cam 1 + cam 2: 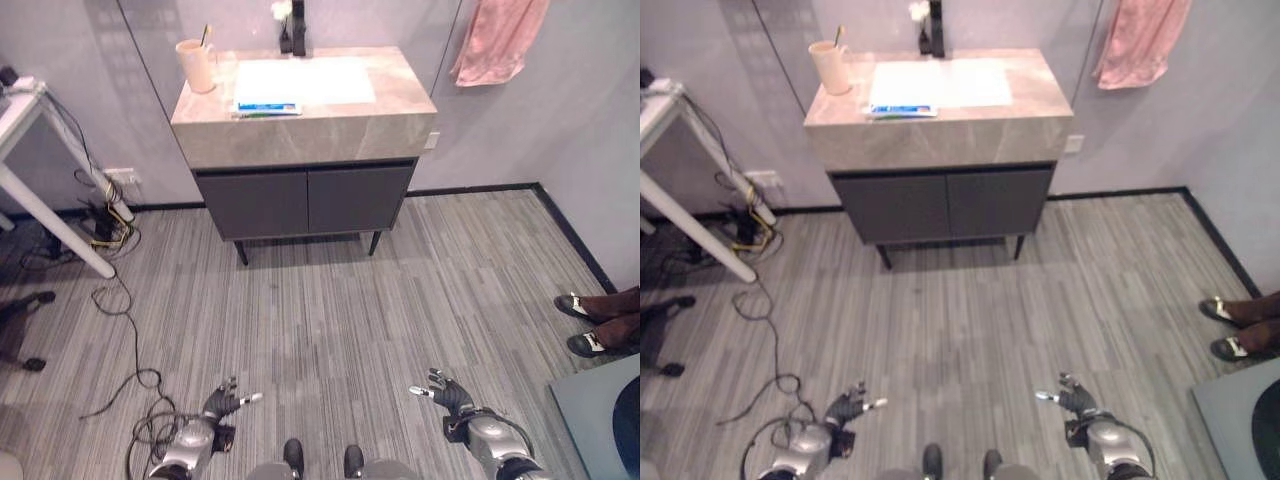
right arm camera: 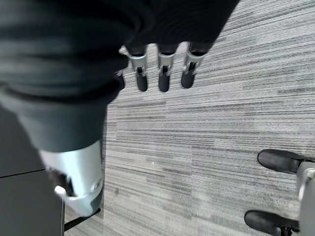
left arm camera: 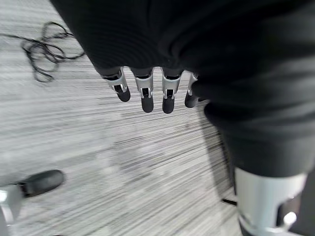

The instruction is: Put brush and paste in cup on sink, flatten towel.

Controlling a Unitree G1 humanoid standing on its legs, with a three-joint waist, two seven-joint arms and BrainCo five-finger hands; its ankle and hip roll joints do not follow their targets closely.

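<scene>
Ahead of us stands a vanity with a stone tabletop (image 1: pixel 300 128) and dark doors below, set against the far wall, well apart from both our hands. On the tabletop's back left corner sits the cup (image 1: pixel 196 65), upright, with a thin stick-like thing standing in it and leaning toward the wall; we cannot tell what that thing is. Near the front edge of the tabletop, just before the white sink (image 1: pixel 304 80), lies the paste (image 1: pixel 268 108), a blue and white box lying flat with its long axis running left to right, parallel to the front edge. Something thin and greenish lies tight along the box's near side, also running left to right; it may be the brush, but it is too small to tell. The towel (image 1: pixel 498 38) hangs on the wall to the right of the vanity, pink, bunched and creased, draping downward. Our left hand (image 1: pixel 226 402) hangs low over the striped floor (image 1: pixel 330 300), fingers (image 3: pixel 145 96) straight and relaxed, holding nothing. Our right hand (image 1: pixel 447 391) hangs low on the other side, its fingers (image 2: pixel 163 73) likewise straight and empty. A white desk (image 1: pixel 30 110) stands at the left, and a person's dark shoes (image 1: pixel 580 325) show at the right edge.
</scene>
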